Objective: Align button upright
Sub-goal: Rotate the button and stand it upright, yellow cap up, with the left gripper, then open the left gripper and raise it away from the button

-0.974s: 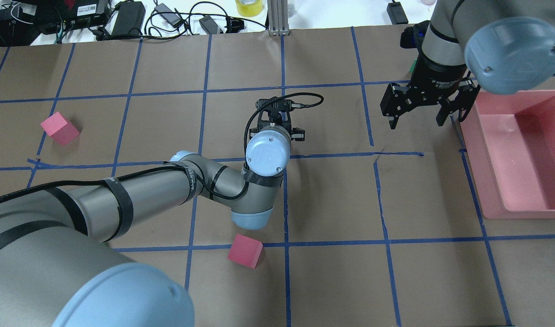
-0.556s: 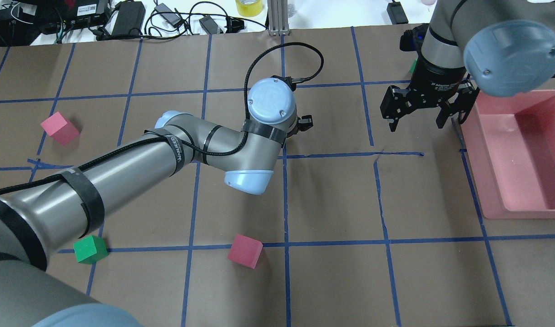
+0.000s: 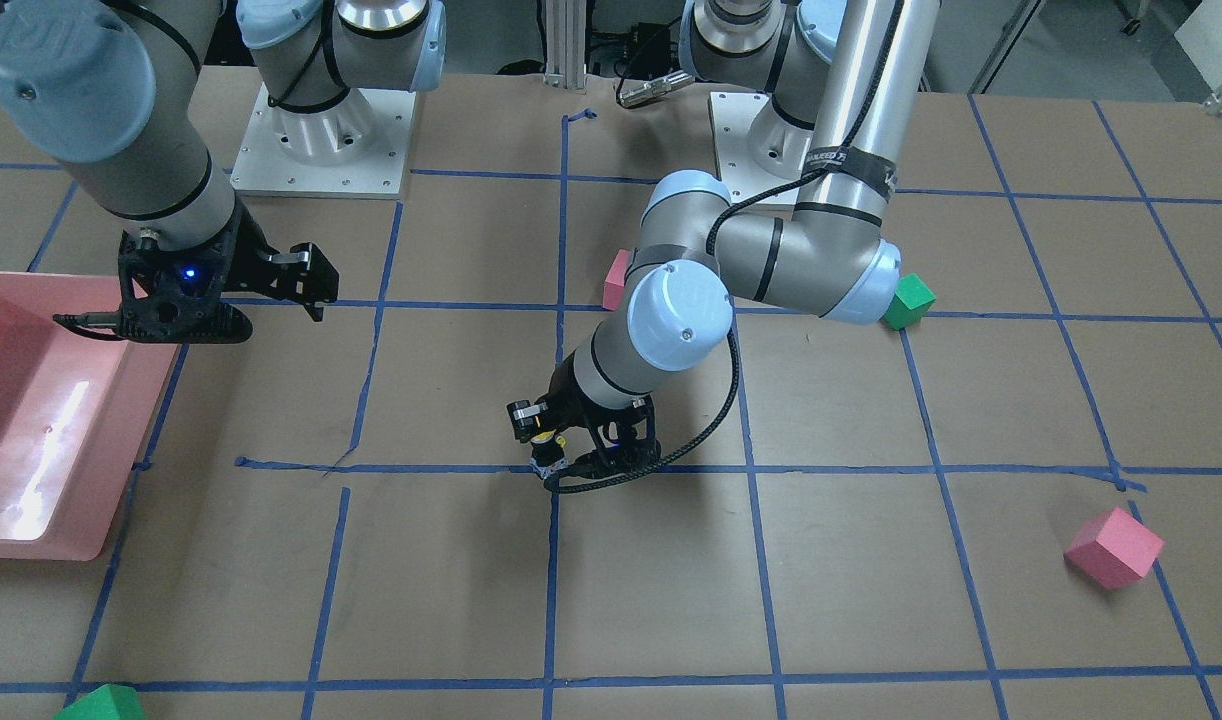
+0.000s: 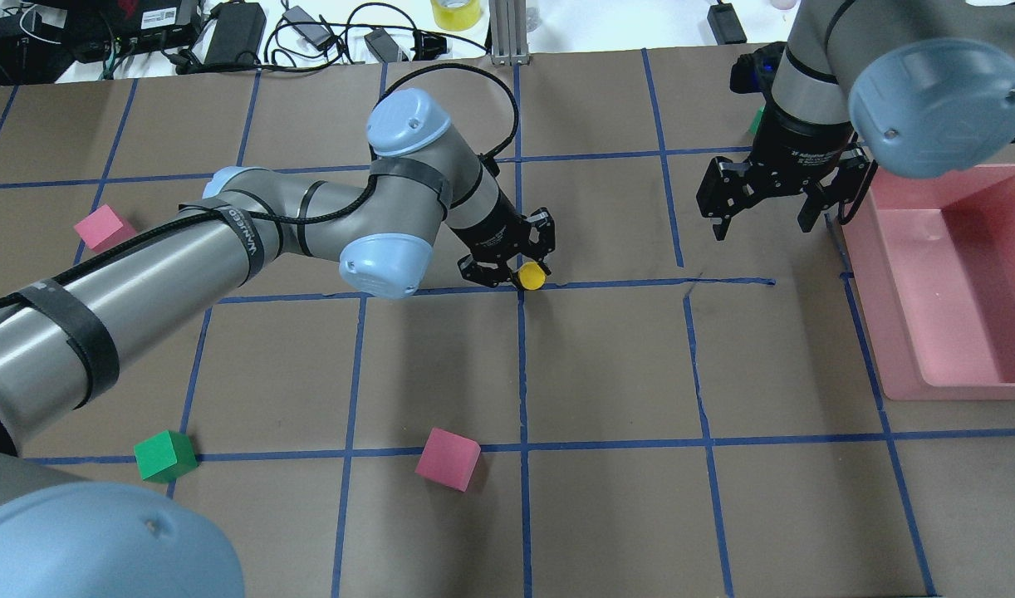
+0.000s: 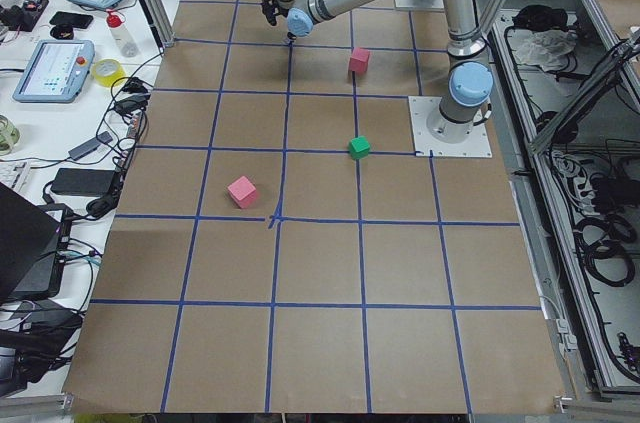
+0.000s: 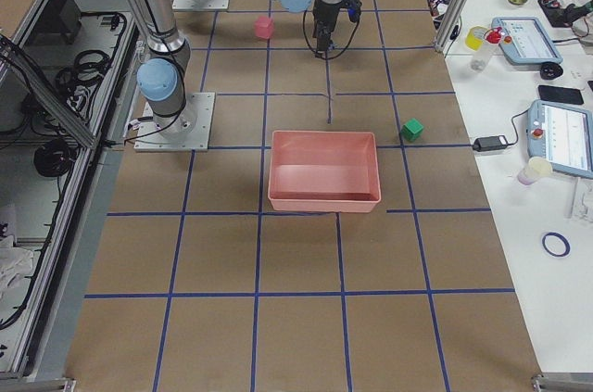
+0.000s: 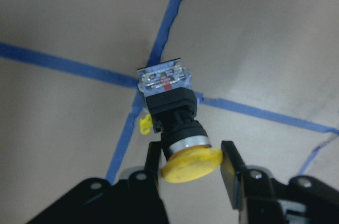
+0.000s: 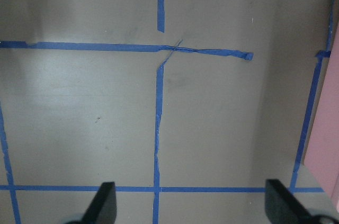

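The button (image 7: 169,110) has a yellow mushroom cap, a black body and a clear contact block. Its block rests on a blue tape crossing and it leans, cap toward the camera. In the overhead view the cap (image 4: 531,276) shows at the tip of my left gripper (image 4: 520,271). That gripper (image 7: 190,170) is shut on the cap, one finger (image 7: 153,166) on each side. In the front-facing view the button (image 3: 546,455) is under the left gripper. My right gripper (image 4: 769,220) is open and empty, above the table beside the bin; its fingertips (image 8: 106,203) stand wide apart.
A pink bin (image 4: 869,291) stands at the right edge. A pink cube (image 4: 447,458) and a green cube (image 4: 165,455) lie in front, another pink cube (image 4: 102,228) at far left. A green cube (image 4: 755,123) is partly hidden behind the right arm.
The left arm's wrist has swung away and to the left, tilting the gripper over. The button's yellow cap, hidden under the wrist before, now shows. The right arm has barely moved.
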Controlling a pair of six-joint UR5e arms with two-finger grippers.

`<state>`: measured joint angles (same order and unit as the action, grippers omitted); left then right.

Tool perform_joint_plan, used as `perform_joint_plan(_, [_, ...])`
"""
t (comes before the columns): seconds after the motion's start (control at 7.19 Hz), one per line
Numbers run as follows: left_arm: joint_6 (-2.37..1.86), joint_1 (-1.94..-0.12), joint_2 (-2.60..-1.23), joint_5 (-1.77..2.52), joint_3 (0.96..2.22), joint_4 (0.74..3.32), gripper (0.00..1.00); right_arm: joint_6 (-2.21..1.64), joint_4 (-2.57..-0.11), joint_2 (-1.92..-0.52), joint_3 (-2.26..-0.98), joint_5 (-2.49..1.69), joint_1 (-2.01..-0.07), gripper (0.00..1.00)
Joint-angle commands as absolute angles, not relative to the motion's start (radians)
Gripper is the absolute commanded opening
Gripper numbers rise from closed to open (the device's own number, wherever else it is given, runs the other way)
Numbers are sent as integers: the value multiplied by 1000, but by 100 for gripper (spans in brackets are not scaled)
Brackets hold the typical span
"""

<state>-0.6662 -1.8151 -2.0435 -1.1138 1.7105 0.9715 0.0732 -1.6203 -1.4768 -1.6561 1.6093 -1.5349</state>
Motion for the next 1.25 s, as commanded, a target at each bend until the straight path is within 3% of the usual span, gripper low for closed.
perform_joint_plan(0.0, [-676,-1776,-2057,-1022,1663,1096,0,77,-1621,-1479,-1655,1609,-1536,100])
perform_joint_plan(0.28, [-669,-1776,-2082,-1022,1664,1100,2,78,-1627,-1480,-1654,1609,-1536,100])
perform_joint_plan(0.42, [-660,-1776,-2082,-1029,1661,1100,72,77,-1628,-1480,-1655,1608,-1536,100])
perform_joint_plan(0.56, [-658,-1776,-2082,-1029,1657,1098,100,75,-1638,-1479,-1654,1608,-1536,100])
perform_joint_plan(0.83, [-641,-1776,-2042,-1081,1634,1103,100,74,-1674,-1477,-1654,1606,-1539,100])
perform_joint_plan(1.11, [-576,-1782,-1941,-1236,1565,1275,100,63,-1687,-1485,-1652,1618,-1542,100])
